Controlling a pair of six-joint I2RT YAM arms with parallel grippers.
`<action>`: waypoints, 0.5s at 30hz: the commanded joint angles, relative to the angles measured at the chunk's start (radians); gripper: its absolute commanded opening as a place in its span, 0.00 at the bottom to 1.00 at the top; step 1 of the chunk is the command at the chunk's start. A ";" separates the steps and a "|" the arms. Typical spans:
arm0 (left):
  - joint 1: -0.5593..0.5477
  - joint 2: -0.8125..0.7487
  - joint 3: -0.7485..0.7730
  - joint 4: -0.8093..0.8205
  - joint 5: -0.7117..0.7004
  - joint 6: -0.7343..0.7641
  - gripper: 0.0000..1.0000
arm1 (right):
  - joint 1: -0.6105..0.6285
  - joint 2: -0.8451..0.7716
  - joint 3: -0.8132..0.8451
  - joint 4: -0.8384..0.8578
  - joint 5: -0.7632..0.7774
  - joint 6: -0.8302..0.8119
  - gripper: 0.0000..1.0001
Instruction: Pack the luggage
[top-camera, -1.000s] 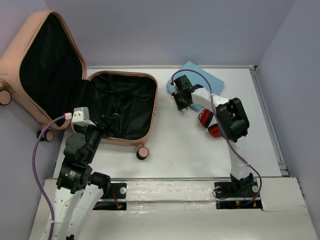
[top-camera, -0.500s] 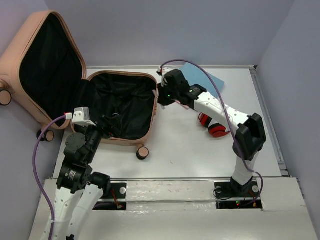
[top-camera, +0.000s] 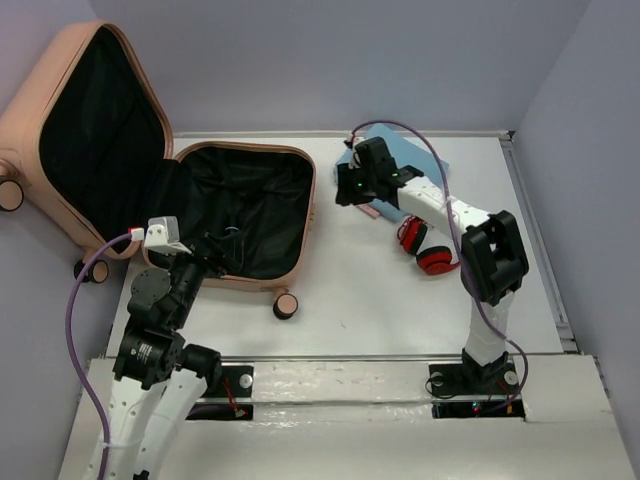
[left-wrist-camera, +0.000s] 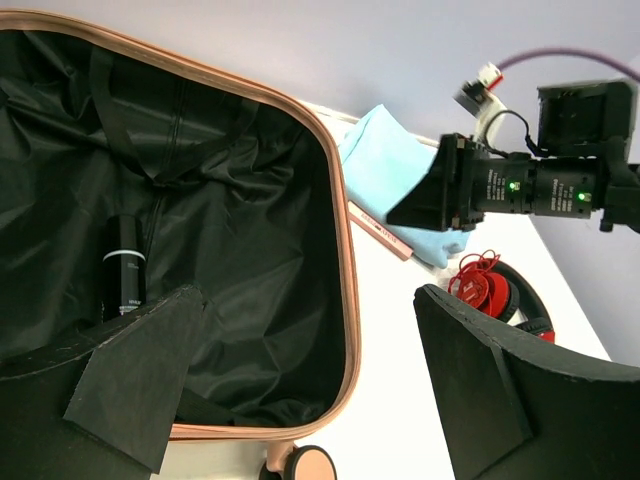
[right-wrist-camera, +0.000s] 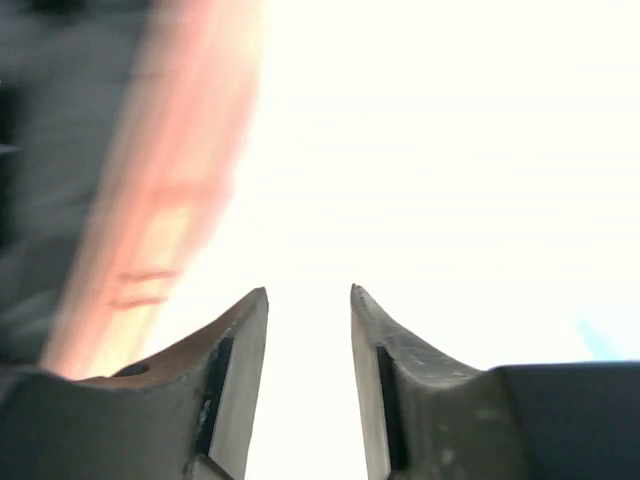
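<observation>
1. One suitcase (top-camera: 312, 205), peach-pink hard shell with black lining. It lay open at the left end of the white table (top-camera: 360, 300), base flat and lid propped up against the left wall. A wheel (top-camera: 285, 305) showed at its near edge. Inside the base lay a black cylinder (left-wrist-camera: 125, 280) with a white band.
2. One light blue cloth (left-wrist-camera: 392, 165), on the table just right of the suitcase, with a slim pink stick (left-wrist-camera: 380, 230) at its near edge.
3. One pair of red headphones (top-camera: 425, 250), on the table near the cloth.
4. The left gripper (left-wrist-camera: 307, 300) was over the near edge of the base, fingers spread wide and holding nothing.
5. The right gripper (right-wrist-camera: 308, 292) was above the table between suitcase and cloth, fingers partly apart with nothing between them. Its own view was blurred.
</observation>
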 joint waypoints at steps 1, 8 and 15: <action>-0.001 -0.013 -0.007 0.046 0.017 0.015 0.99 | -0.086 -0.034 0.017 -0.016 0.074 -0.108 0.44; -0.001 -0.006 -0.007 0.044 0.017 0.015 0.99 | -0.115 0.150 0.163 -0.146 0.175 -0.210 0.50; -0.001 -0.002 -0.004 0.044 0.017 0.016 0.99 | -0.124 0.252 0.232 -0.188 0.195 -0.240 0.50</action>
